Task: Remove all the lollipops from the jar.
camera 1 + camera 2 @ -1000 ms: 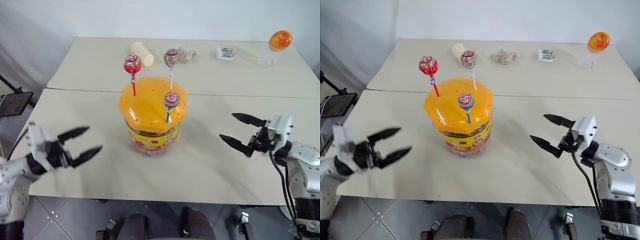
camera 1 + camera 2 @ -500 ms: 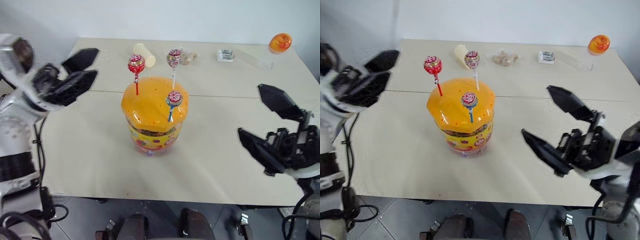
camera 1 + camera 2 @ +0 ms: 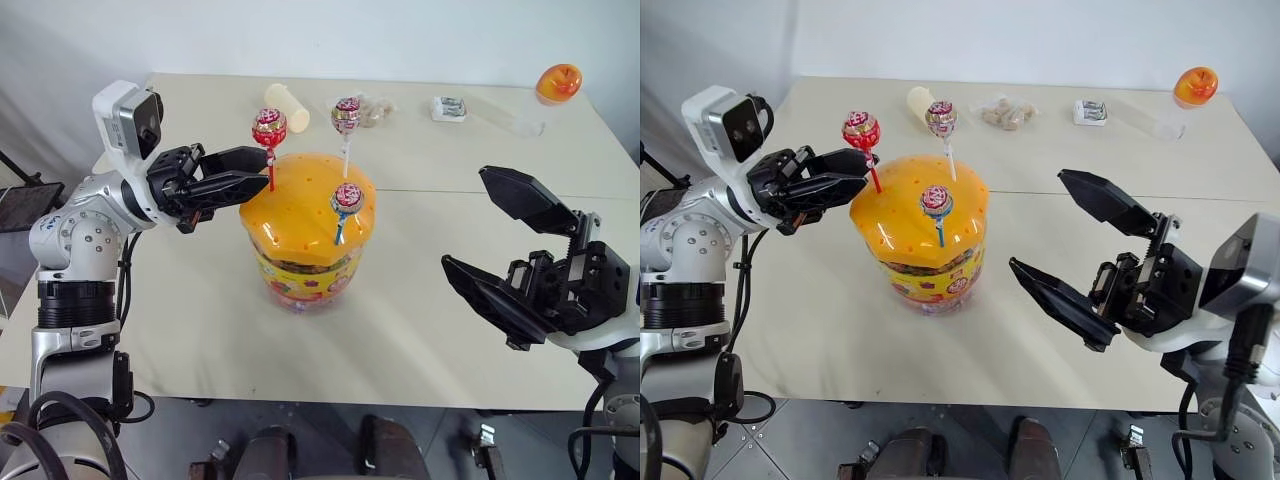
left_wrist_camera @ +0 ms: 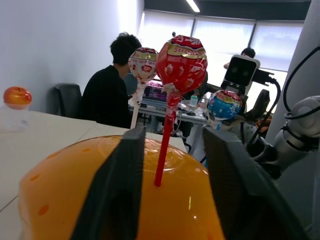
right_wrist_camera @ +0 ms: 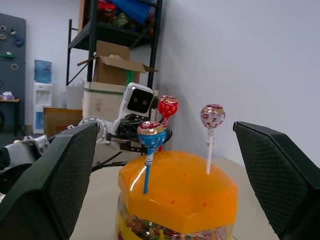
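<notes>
Hanging nearest, the right gripper (image 3: pixel 500 255) gaped wide and empty beside the jar (image 3: pixel 305 235), probably waiting its turn. Mid-table the jar stood with three lollipops planted in its orange lid (image 3: pixel 300 205): blue (image 3: pixel 345 197) in front, red (image 3: pixel 268 128) and white (image 3: pixel 345 113) behind. The left gripper (image 4: pixel 170 150) straddled the red stick, jaws narrowed but not touching it, apparently set to pinch and pull. A second earlier both grippers hung low and wide open; since then both had risen, the left swinging in.
</notes>
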You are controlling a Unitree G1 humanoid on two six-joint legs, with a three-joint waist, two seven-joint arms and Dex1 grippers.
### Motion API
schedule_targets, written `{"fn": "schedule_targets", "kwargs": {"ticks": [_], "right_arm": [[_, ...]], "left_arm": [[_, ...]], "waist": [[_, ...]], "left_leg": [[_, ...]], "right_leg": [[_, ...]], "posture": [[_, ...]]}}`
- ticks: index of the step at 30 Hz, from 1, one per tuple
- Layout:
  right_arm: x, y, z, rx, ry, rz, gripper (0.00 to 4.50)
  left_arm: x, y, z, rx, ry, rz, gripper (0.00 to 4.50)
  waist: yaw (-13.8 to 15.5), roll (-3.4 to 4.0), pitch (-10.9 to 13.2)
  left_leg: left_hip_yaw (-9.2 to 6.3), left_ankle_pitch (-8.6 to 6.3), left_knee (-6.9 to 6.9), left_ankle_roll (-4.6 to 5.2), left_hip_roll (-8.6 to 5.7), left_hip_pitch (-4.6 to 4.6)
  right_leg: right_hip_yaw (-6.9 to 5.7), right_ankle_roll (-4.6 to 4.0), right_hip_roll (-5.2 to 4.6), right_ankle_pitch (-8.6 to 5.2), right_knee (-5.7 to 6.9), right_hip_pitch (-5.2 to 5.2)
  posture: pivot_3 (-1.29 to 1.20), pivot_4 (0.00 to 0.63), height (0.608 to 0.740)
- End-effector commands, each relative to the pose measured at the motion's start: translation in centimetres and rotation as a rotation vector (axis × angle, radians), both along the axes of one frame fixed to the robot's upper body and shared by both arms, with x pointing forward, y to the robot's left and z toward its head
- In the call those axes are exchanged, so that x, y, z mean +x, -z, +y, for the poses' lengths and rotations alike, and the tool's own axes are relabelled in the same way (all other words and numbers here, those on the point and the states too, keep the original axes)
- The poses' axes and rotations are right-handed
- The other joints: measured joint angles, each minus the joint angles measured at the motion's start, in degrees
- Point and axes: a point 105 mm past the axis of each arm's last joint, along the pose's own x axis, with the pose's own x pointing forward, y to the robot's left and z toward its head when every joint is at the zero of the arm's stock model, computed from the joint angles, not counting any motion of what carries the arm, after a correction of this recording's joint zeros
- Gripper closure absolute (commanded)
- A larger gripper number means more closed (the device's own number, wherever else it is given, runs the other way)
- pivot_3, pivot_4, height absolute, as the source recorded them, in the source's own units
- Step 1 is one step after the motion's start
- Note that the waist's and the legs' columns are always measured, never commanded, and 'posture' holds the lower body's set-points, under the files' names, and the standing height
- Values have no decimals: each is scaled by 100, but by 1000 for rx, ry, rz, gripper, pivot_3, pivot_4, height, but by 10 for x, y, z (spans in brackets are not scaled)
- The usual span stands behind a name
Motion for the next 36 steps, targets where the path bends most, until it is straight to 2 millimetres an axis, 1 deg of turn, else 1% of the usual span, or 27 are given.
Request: {"fn": "schedule_targets", "kwargs": {"ticks": [1, 2, 3, 5, 6, 8, 10, 11, 12, 13, 14, 16, 17, 18, 19, 20, 21, 22, 23, 25, 26, 28, 30, 31, 32, 34, 36], "right_arm": [[-5, -3, 2, -4, -28, -12, 0], [-5, -2, 2, -6, -31, -8, 0], [-5, -2, 3, -10, -34, -1, 0], [-4, 0, 3, -12, -36, 6, 0], [-4, -1, 2, -1, -39, 13, 0], [-5, -2, 1, 14, -42, 20, 0], [-6, 0, 2, -11, -66, 25, 0], [-6, 1, 4, -32, -88, 30, 0], [-7, 3, 5, -60, -112, 33, 0], [-7, 5, 6, -93, -137, 37, 0], [-7, 8, 8, -129, -158, 38, 0], [-8, 17, 9, -224, -205, 37, 0], [-9, 24, 10, -287, -241, 36, 0], [-9, 31, 9, -341, -278, 38, 0], [-10, 35, 9, -373, -303, 39, 0], [-11, 38, 8, -396, -326, 41, 0], [-12, 42, 8, -417, -354, 45, 0], [-13, 47, 7, -442, -388, 52, 0], [-13, 52, 7, -460, -416, 59, 0], [-12, 59, 6, -479, -446, 63, 0], [-11, 61, 6, -487, -453, 62, 0], [-6, 65, 6, -490, -448, 60, 0], [-1, 67, 6, -489, -434, 66, 0], [2, 67, 6, -480, -418, 70, 0], [5, 67, 5, -470, -406, 79, 0], [11, 67, 3, -458, -379, 97, 0], [16, 64, 1, -451, -348, 103, 0]], "left_arm": [[-4, -7, -2, 6, 12, -45, 4078], [-4, -7, -3, 7, 8, -45, 4318], [-2, -6, -4, 9, -4, -51, 4467], [-2, -14, -7, -58, 1, -60, 4467], [-1, -28, -5, -148, -7, -64, 4467], [-1, -43, -2, -249, -14, -61, 4467], [2, -65, 10, -359, -55, -51, 4467], [8, -75, 21, -397, -114, -25, 4467], [16, -79, 31, -391, -202, 0, 4467], [25, -79, 41, -370, -293, 37, 4467], [33, -75, 49, -326, -382, 69, 4467], [44, -59, 67, -217, -558, 110, 4467], [46, -41, 83, -110, -668, 131, 4467], [45, -26, 99, -29, -752, 153, 4467], [42, -16, 108, 24, -799, 167, 4467], [40, -4, 119, 74, -849, 225, 4467], [36, 15, 137, 145, -935, 283, 4467], [27, 42, 159, 248, -1032, 380, 4467], [13, 68, 180, 363, -1116, 462, 4467], [-10, 103, 203, 517, -1211, 553, 4467], [-22, 119, 210, 588, -1240, 586, 4467], [-40, 140, 217, 603, -1281, 658, 4467], [-47, 149, 214, 610, -1284, 666, 4467], [-50, 153, 213, 618, -1287, 673, 4013], [-51, 157, 211, 620, -1290, 673, 3797], [-52, 159, 204, 588, -1270, 685, 3212], [-49, 159, 203, 564, -1278, 676, 2577]], "waist": [[-3, 0, 0], [-3, 0, 0], [-3, 0, 0], [15, -1, 0], [30, -1, 0], [81, -5, 3], [89, -6, 3], [88, -6, 3], [75, -6, 3], [43, -6, 3], [10, -6, 3], [-31, -5, 3], [-43, -4, 2], [-45, -3, 2], [-69, -3, 2], [-75, -4, 2], [-53, -11, 7], [-43, -18, 10], [-63, -22, 9], [-95, -20, 10], [-81, -23, 10], [2, -33, 13], [121, -37, 11], [153, -38, 10], [165, -41, 8], [173, -41, 8], [142, -41, 8]], "left_leg": [[0, 0, 0, 0, 0, 0], [0, 0, 0, 0, 0, 0], [0, 0, 0, 0, 1, 0], [0, 0, 0, 0, 0, 0], [-1, -1, 2, 1, 0, -2], [-2, -2, 8, 3, 1, -6], [-5, -2, 10, 3, 1, -10], [-5, -2, 9, 4, 1, -10], [-5, -2, 8, 4, 1, -9], [-3, -3, 8, 5, 0, -9], [-1, -3, 3, 5, 1, -5], [5, -3, -7, 5, 1, 7], [8, -3, -10, 4, 1, 9], [9, -3, -9, 5, 1, 10], [17, -3, -12, 5, 0, 14], [22, -3, -17, 5, 1, 15], [21, -3, -19, 5, 1, 13], [19, -3, -15, 5, 2, 10], [19, -4, -14, 5, 4, 5], [25, -15, -19, 5, 7, 15], [24, -16, -19, 5, 6, 13], [23, -17, -10, 4, 11, 5], [15, -19, 3, 2, 14, -1], [14, -20, 7, 1, 15, -1], [9, -20, 10, 1, 13, 0], [7, -20, 10, 0, 12, 1], [10, -23, 8, -4, 13, 2]], "right_leg": [[0, 0, 0, 0, 0, 0], [0, 0, 0, 0, 0, 0], [0, 0, 0, 0, 0, 0], [0, 0, 0, 0, 0, 0], [0, 1, 0, 0, -1, 1], [0, 3, 0, 2, -3, 1], [-1, 7, 0, 4, -9, 1], [-1, 7, 0, 4, -11, 1], [-1, 8, 0, 4, -10, 1], [-1, 8, 0, 4, -11, 0], [-1, 8, 0, 4, -12, 0], [3, 8, 0, 4, -8, 2], [4, 8, 0, 4, -8, 2], [6, 8, 0, 4, -8, 2], [13, 8, 0, 4, -8, 1], [15, 8, 0, 4, -12, -1], [14, 8, 0, 4, -12, -2], [13, 8, 1, 4, -12, -3], [13, 8, 1, 4, -14, -5], [17, 8, 1, 4, -10, -7], [16, 8, 1, 4, -11, -8], [13, 8, 2, 4, -19, -6], [11, 8, 3, 4, -27, 2], [11, 8, 3, 4, -31, 5], [12, 8, 3, 4, -31, 9], [13, 8, 3, 4, -30, 11], [13, 8, 3, 5, -27, 8]], "posture": [[0, 150, 740], [0, 150, 740], [0, 150, 740], [0, 150, 740], [0, 150, 740], [0, 150, 740], [0, 150, 740], [0, 150, 740], [0, 150, 740], [0, 150, 740], [0, 150, 740], [0, 150, 740], [0, 150, 740], [0, 150, 740], [0, 150, 740], [0, 150, 740], [0, 150, 740], [0, 150, 740], [0, 150, 740], [0, 150, 740], [0, 150, 740], [0, 150, 740], [0, 150, 740], [0, 150, 740], [0, 150, 740], [0, 150, 740], [0, 150, 740]]}}
